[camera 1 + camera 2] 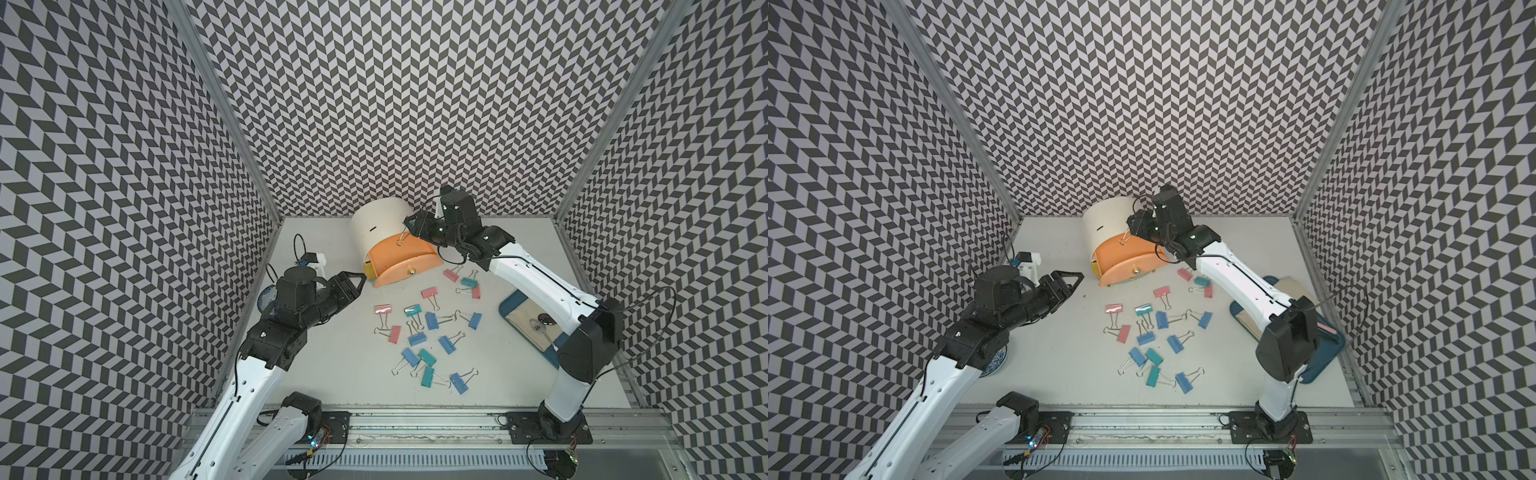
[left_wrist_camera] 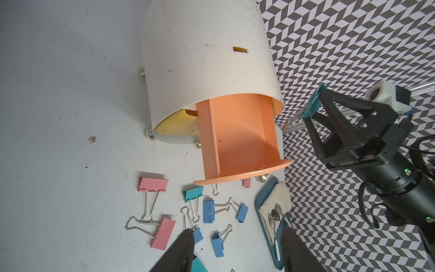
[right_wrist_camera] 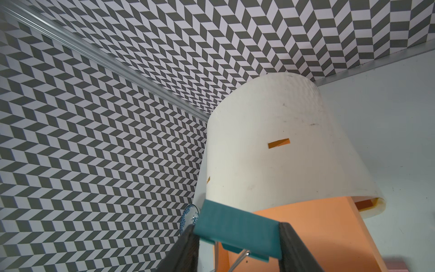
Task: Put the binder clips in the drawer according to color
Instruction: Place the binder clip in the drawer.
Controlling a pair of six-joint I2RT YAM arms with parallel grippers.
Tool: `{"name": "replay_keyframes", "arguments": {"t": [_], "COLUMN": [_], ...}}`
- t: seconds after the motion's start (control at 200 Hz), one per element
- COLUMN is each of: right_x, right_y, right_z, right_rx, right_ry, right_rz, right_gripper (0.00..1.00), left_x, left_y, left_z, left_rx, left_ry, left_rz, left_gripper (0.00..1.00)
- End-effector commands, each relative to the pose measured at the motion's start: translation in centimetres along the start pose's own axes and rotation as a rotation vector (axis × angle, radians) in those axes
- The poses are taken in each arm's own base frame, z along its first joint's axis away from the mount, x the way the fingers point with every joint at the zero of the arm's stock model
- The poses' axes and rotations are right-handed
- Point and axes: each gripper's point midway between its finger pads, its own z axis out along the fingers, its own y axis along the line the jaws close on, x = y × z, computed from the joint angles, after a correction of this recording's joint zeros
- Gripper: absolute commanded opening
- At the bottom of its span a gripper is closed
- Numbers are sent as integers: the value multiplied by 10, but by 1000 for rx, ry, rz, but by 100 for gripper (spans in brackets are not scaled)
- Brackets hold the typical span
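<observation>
My right gripper [image 1: 409, 227] hovers over the pulled-out orange drawer [image 1: 399, 257], shut on a teal binder clip [image 3: 237, 232] whose silver wire handles [image 1: 401, 240] hang down toward the drawer. The drawer slides out of a cream rounded cabinet [image 1: 376, 224]; its inside [image 2: 237, 131] looks bare. My left gripper [image 1: 362, 281] floats left of the drawer front, open and empty, with its dark fingers [image 2: 183, 249] wide apart. Several pink [image 1: 382, 309], teal [image 1: 427, 356] and blue [image 1: 446, 344] binder clips lie scattered on the table in front of the drawer.
A blue tray [image 1: 508, 302] holding a cloth and spoons sits at the right, partly under my right arm. A blue-and-white plate [image 1: 264, 297] lies under my left arm. A small white camera is mounted on my left gripper. A yellow drawer [image 2: 179, 122] peeks out below the orange one.
</observation>
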Motion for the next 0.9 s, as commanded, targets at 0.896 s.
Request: {"name": "replay_keyframes", "arguments": {"t": [0.896], "right_x": [-3], "right_y": [11], "right_z": [-13], "right_rx": [-38], "right_ry": [-58], "right_rz": [-156], "right_gripper": [60], "left_x": [-3], "left_y": [-2], "left_z": [-13], "left_rx": [11], "left_ry": [-25], "left_rz": [7], "left_gripper": [64]}}
